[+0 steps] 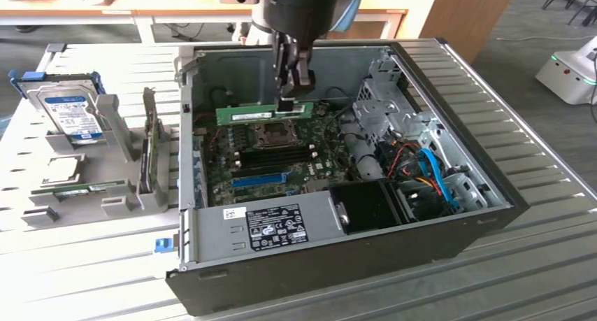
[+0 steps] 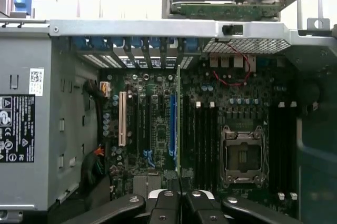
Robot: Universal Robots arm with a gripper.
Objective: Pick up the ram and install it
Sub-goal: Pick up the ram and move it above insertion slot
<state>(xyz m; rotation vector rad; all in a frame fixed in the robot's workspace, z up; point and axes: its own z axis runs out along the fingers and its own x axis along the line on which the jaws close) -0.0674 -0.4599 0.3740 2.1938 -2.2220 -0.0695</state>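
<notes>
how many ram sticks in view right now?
2. One ram is held in the hand over the motherboard; a second green stick lies in the rack at the exterior view's left. Others may be hidden.

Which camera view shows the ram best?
The exterior view. There the ram shows its long green side with the pale label, held near one end by the gripper above the motherboard. In the wrist view the ram is edge-on, a thin green strip.
</notes>
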